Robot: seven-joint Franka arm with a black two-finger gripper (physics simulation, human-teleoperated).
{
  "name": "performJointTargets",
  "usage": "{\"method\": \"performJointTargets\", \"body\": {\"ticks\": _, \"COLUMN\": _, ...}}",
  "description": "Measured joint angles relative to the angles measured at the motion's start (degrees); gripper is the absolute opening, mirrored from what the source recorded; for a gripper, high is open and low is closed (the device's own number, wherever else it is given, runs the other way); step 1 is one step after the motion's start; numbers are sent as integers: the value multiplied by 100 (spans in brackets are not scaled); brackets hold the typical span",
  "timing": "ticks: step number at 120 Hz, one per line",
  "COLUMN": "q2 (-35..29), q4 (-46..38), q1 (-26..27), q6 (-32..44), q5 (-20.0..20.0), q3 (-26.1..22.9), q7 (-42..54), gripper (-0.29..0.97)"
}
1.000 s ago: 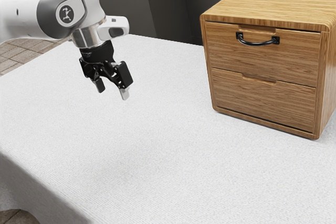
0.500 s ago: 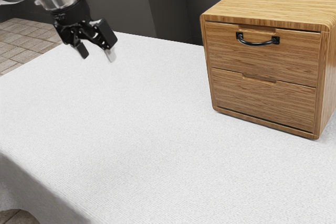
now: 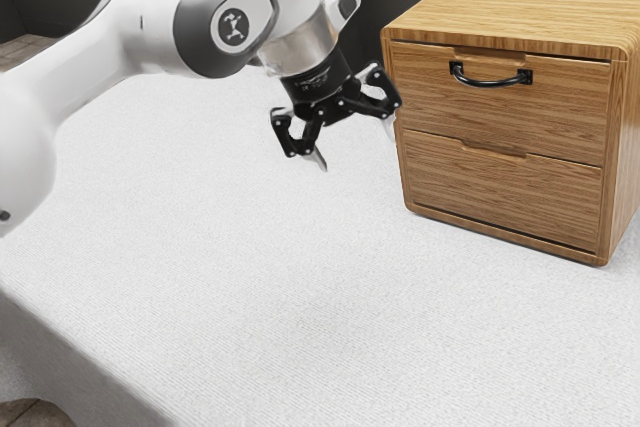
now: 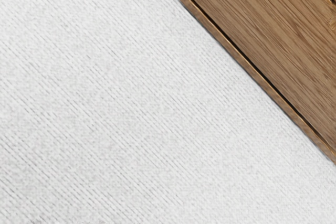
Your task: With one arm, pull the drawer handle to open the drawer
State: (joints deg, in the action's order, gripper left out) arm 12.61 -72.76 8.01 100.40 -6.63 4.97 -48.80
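Hanging above the white tabletop (image 3: 250,277), the claw (image 3: 350,137) is released: its 2 black fingers (image 3: 316,155) stand spread apart with nothing between them. It is tilted, 1 fingertip pointing down toward the tabletop and the other lying close to the near front edge of the wooden cabinet (image 3: 520,7), at about the height where the 2 drawer fronts meet. Whether that finger touches the wood cannot be told.

The cabinet stands on the tabletop at the exterior view's right. Its upper drawer (image 3: 560,112) carries the black handle (image 3: 490,77), a curved bar fixed near the top of the drawer front under a shallow notch. The handle is apart from the claw, higher and further toward the exterior view's right. The upper drawer front sits flush with the cabinet frame, and so does the lower drawer (image 3: 510,187) beneath it.

The white arm (image 3: 120,37) comes in from the exterior view's left. A white round cap, ringed in grey, on its joint bears a small dark emblem (image 3: 233,27); no letters can be read on it.

From the wrist, a corner of the cabinet (image 4: 273,40) shows its wood grain and 1 dark seam running along its edge, beside the woven surface of the tabletop (image 4: 105,103).
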Motion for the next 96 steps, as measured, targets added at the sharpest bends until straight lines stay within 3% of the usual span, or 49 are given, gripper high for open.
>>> {"method": "performJointTargets", "body": {"ticks": 42, "q2": 48, "q4": 28, "q1": 252, "q6": 686, "q5": 9, "q3": 37, "q7": -2275, "gripper": 68}}
{"method": "performJointTargets", "body": {"ticks": 96, "q2": 240, "q4": 24, "q1": 731, "q6": 1843, "q5": 644, "q3": 33, "q7": -4382, "gripper": 68}}
